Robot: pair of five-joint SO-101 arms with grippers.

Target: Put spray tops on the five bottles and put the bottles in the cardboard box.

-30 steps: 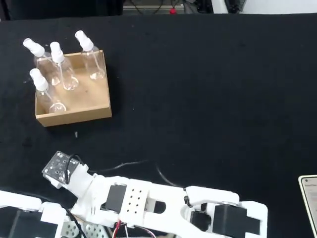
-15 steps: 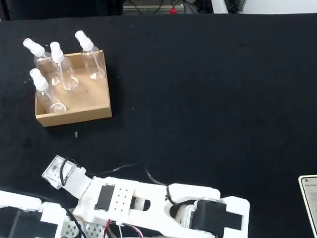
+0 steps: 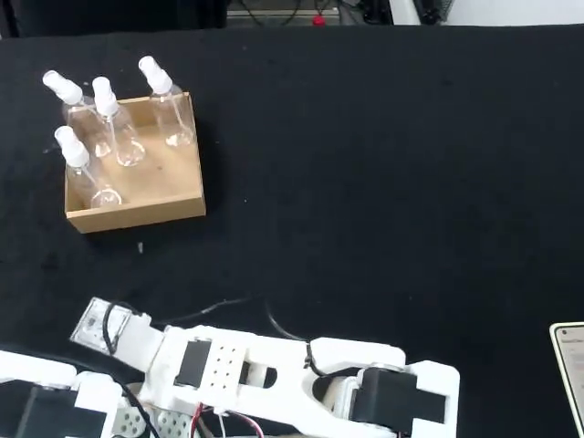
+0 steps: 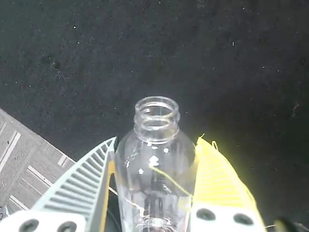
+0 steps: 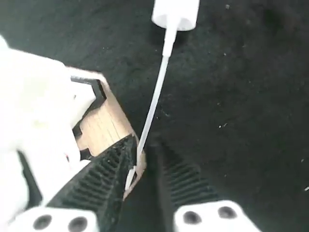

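At about 10 o'clock on the desk [image 3: 383, 164], the cardboard box [image 3: 137, 217] held four capped bottles [image 3: 173, 114]. They stood upright toward its 11 o'clock side, and the bare floor toward 4 o'clock was probably being kept for the last one. The high view gave this layout, along with the white arm links [image 3: 274, 374] bunched at 6 to 7 o'clock along the desk's near edge.

The left wrist view gave the grasp itself. The left tool [image 4: 154, 145] was clamped on the shoulders of the fifth bottle [image 4: 154, 164], whose open mouth [image 4: 156, 116] pointed away, likely to receive a top. In the right wrist view the right tool [image 5: 143, 145] was pinched narrow on the dip tube [image 5: 154, 96] of a spray top [image 5: 175, 12], head outward, which suggested a pick-up rather than insertion.
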